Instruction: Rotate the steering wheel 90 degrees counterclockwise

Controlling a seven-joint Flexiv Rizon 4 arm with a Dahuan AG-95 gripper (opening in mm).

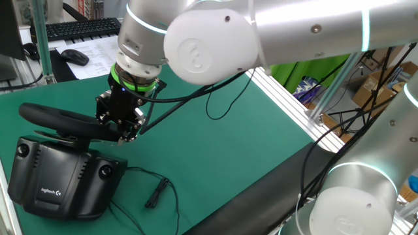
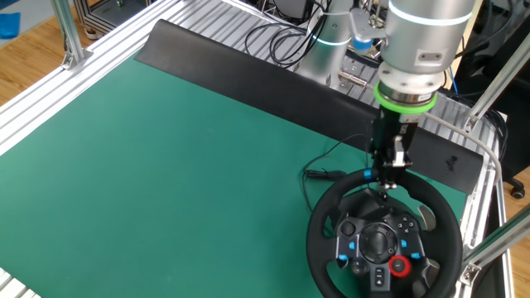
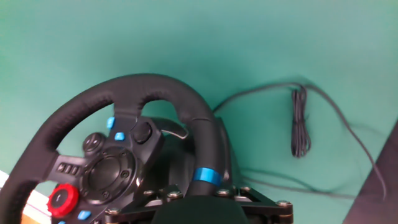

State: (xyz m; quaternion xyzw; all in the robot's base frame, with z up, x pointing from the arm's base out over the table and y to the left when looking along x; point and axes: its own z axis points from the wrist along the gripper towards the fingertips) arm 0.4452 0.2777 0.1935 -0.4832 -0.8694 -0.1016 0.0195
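i see gripper [image 2: 387,184] at steering wheel [image 2: 330,207] rim; grasp unclear. black cable [image 3: 300,121] lies near base [image 1: 55,179].

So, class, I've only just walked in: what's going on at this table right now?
A single robot arm is working on a gaming steering wheel mounted on a black base on the green mat. Its gripper points down at the top of the rim, right at the small blue stripe, with the fingers straddling the rim. Whether they have clamped it yet cannot be told. The blue stripe sits at the top in the other fixed view, about a quarter turn counterclockwise from straight on the base. A loose cable lies beside the base.
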